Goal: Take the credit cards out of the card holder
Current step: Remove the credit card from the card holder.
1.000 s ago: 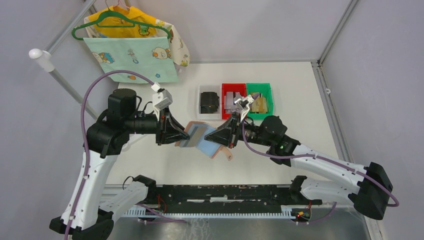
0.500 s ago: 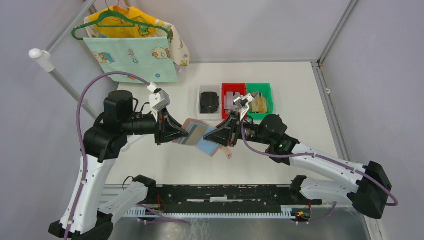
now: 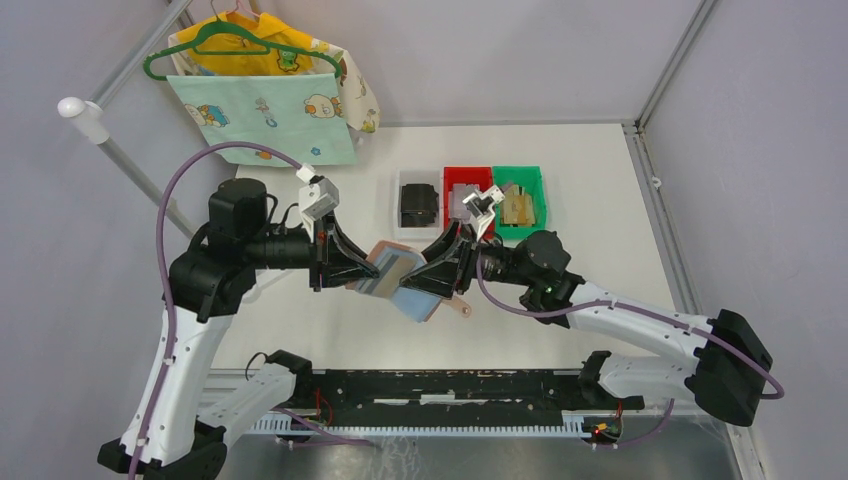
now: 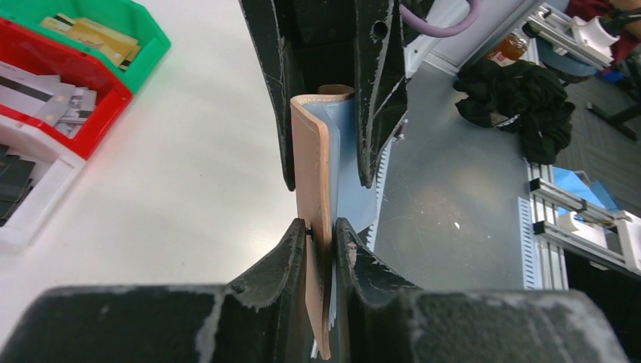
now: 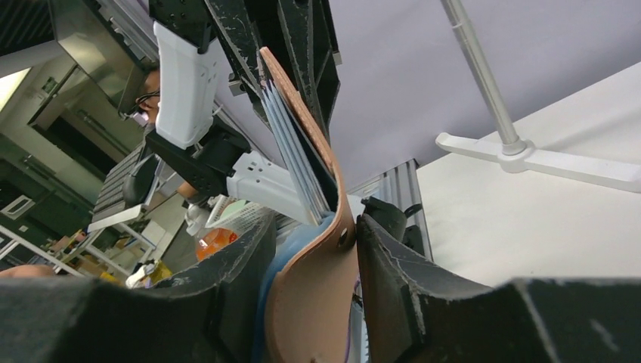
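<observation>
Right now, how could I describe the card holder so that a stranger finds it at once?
Find the white table and look above its near middle, where the left gripper and right gripper meet. The card holder hangs in the air between them. It is a pinkish-tan folding wallet with a blue-grey inside, unlike the red bin and green bin behind it.

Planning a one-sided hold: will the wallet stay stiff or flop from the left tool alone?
Likely floppy: the wallet bows inside the open right tool. The cards inside look stiffer, edges straight. The left tool pinches only one edge, so it may sag.
</observation>
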You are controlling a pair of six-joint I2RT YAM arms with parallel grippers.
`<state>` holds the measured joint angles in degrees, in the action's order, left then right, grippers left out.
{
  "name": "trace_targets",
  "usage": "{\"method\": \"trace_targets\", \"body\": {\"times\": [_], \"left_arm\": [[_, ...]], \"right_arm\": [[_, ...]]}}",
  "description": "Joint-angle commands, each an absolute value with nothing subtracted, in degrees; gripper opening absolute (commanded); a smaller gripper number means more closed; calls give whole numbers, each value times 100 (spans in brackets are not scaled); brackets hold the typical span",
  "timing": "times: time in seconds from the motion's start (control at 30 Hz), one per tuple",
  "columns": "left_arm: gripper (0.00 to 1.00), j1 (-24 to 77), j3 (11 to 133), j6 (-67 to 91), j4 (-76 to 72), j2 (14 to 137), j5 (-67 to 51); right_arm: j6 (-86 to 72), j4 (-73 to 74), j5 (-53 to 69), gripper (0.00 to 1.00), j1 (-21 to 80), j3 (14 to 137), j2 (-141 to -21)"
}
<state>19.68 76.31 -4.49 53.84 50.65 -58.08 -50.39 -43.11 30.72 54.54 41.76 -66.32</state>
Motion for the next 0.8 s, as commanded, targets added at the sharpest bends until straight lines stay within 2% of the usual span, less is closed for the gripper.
{"method": "trace_targets", "body": {"times": [0.0,0.13,0.2,0.27,0.33,0.47,0.77], "left_arm": [[2,1976,7786,-24,5142,5186,-6572],[2,1973,7811,158,5142,5232,-6732],[2,1975,7826,167,5133,5221,-6701],[2,1974,7870,76,5198,5195,-6560],[2,1977,7911,-231,5349,5166,-6367],[2,1969,7953,-641,5619,5160,-6224],[2,1976,8032,-606,5662,5175,-6520]], "right_arm": [[-5218,-5245,3292,47,5563,4370,-6714],[-5297,-5443,3310,44,5572,4342,-6748],[-5302,-5450,3521,51,5564,4345,-6729],[-5013,-5127,3740,64,5557,4449,-6622],[-4315,-4162,3702,76,5541,4742,-6415],[-2908,-2263,3406,87,5528,5449,-6073],[-2038,-1124,3713,89,5518,6277,-6525]]}}
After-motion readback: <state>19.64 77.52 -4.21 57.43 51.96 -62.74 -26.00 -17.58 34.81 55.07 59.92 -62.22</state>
